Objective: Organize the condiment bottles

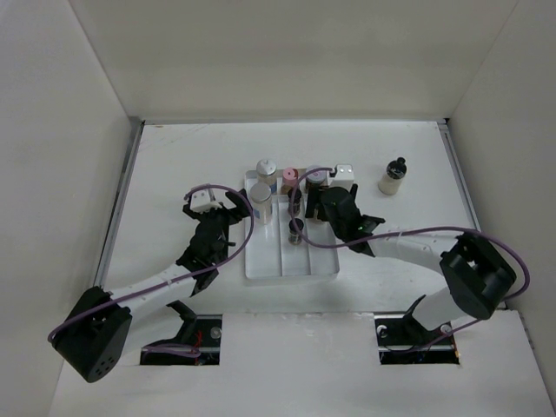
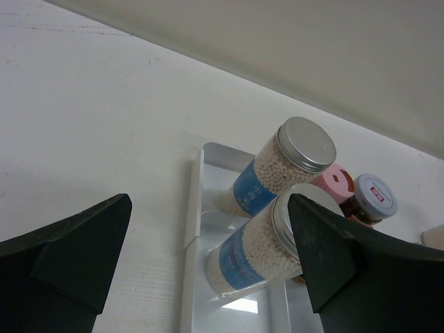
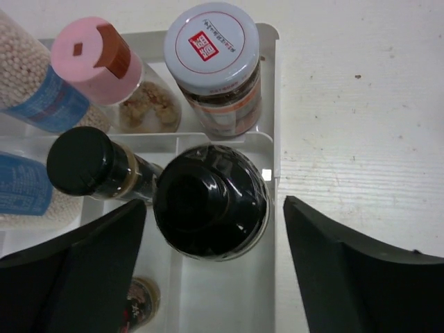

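The white desk [image 1: 191,165] is matte and faintly scuffed, boxed in by plain pale walls [image 1: 287,52] on three sides. It is bare on the left and across the far strip.

The white tray [image 1: 269,262] is smooth plastic with thin raised rims and long dividers. It lies mid-desk, and its near half is mostly vacant.

The left tool [image 2: 208,208] hangs over the desk just beside the tray's left rim. Its dark wedge-shaped fingers are spread wide and hold nothing.

The right tool [image 3: 215,205] is also spread. Its fingers straddle the black-lidded jar [image 3: 208,201], with a gap showing on the right side.

That jar is round and glossy-topped, and it stands hard against the tray's right rim. Beyond a cross ridge stands the white-lidded jar [image 3: 211,41], which has red print and dark contents. Beside it is the pink-capped bottle [image 3: 94,52], holding tan lumps.

Two clear cylinders of pale pellets [image 2: 295,149] [image 2: 260,243], blue-labelled and silver-capped, fill the tray's left side, one behind the other.

A slim black-capped bottle [image 3: 83,161] sits just left of the black-lidded jar.

One lone bottle [image 1: 393,176], black-capped with pale contents, stands on the desk well right of the tray.
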